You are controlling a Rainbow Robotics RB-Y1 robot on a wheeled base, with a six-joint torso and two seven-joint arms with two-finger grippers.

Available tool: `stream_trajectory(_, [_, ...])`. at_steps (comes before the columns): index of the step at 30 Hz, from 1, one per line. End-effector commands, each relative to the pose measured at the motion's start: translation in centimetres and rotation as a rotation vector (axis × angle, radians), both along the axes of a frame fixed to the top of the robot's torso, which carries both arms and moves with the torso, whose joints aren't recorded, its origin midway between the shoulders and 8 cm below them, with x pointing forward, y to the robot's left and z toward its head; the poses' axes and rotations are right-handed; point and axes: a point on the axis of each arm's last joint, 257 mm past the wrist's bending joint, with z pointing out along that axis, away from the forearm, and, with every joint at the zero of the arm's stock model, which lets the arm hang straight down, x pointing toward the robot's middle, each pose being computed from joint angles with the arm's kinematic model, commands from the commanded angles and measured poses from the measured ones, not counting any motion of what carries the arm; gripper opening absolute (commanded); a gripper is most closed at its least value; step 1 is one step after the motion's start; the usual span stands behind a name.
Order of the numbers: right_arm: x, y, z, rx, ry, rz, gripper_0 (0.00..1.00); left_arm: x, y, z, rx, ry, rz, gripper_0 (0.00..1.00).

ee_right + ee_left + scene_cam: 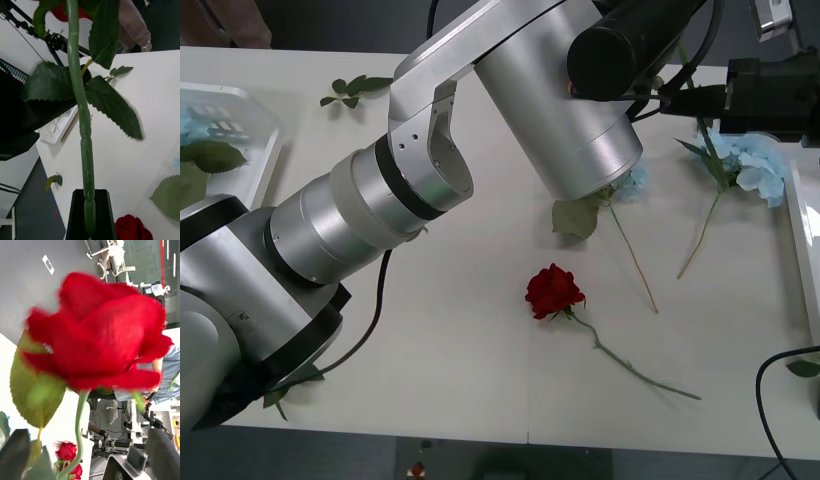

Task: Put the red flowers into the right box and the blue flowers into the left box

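Your right gripper point(90, 219) is up at the far right of the table. Its black fingers sit together at the middle of its wrist view, closed on the thin green plastic stem of a deep-red artificial rose point(77, 93). The stem rises straight out of the fingers, with serrated dark green leaves spreading to either side.

Your left gripper point(90, 459) has its long silver arm stretched across the table towards the same far right spot. Its two dark fingers point(15, 453) stand wide apart at the corners of its wrist view. The rose's full red head hangs close above them and the stem runs down between them, but you cannot tell whether either finger touches it.

A second red rose point(553, 291) lies flat near the middle of the white table, its stem trailing towards the near right. One pale-blue fluffy flower cluster point(755, 165) lies just beside the shallow white right box point(805, 250). Another blue cluster point(632, 183) peeks out from under the left arm. The translucent white left box point(265, 150) sits at the far left with a blue flower point(192, 125) inside. A loose green leaf sprig point(352, 90) lies near that box.
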Motion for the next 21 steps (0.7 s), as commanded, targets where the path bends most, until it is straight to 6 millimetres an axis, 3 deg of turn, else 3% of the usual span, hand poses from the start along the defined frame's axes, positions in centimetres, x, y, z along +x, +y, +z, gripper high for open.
stream_trajectory(1, [-0.4, -1.3, 2.3, 0.017, -0.011, -0.027, 0.00, -1.4, -0.7, 3.7, -0.028, -0.063, -0.027, 1.00])
stream_trajectory(4, [-0.5, -2.9, 2.0, -0.002, 0.001, -0.054, 0.00, -1.4, -0.7, 3.7, -0.028, -0.063, -0.027, 1.00])
stream_trajectory(5, [-0.5, -4.0, 1.7, -0.016, 0.011, -0.073, 0.00, -0.8, -0.3, 2.5, -0.015, -0.048, -0.010, 1.00])
stream_trajectory(7, [-0.6, -5.4, 1.3, -0.033, 0.022, -0.102, 0.00, -0.5, 0.1, 2.1, -0.013, -0.045, -0.001, 1.00])
stream_trajectory(8, [-0.6, -6.1, 1.1, -0.044, 0.028, -0.117, 0.00, -0.1, 1.0, 3.3, -0.020, -0.071, 0.016, 1.00])
stream_trajectory(16, [0.1, -13.1, -2.1, -0.148, 0.102, -0.309, 0.00, 0.3, 5.2, 4.4, -0.003, -0.022, -0.021, 1.00])
stream_trajectory(21, [0.0, -19.5, -4.6, -0.221, 0.160, -0.490, 0.00, -0.6, 9.0, 4.2, 0.088, -0.003, -0.084, 1.00])
